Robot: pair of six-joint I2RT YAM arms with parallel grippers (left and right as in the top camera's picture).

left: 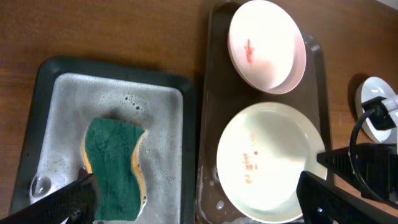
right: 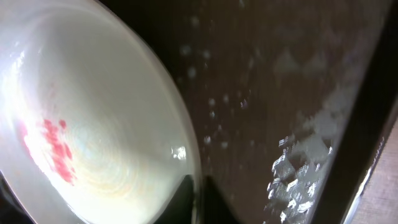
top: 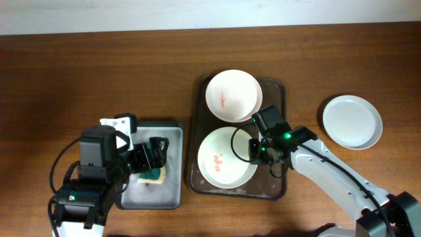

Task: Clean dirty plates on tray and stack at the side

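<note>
Two white plates with red smears lie on the dark brown tray (top: 276,89): one at the far end (top: 233,95), one at the near end (top: 220,161). A third, plain white plate (top: 352,121) sits on the table to the right. My right gripper (top: 256,146) is shut on the right rim of the near plate; in the right wrist view its fingers (right: 198,199) pinch the rim of that plate (right: 93,124). My left gripper (top: 152,158) is open and empty, hovering over the green sponge (left: 115,162); its fingers (left: 199,199) spread wide.
The sponge lies in a grey tray (left: 93,93) with soapy water, left of the brown tray (left: 214,93). Foam and droplets lie on the brown tray's floor (right: 298,168). The left arm's base stands at the front left of the table.
</note>
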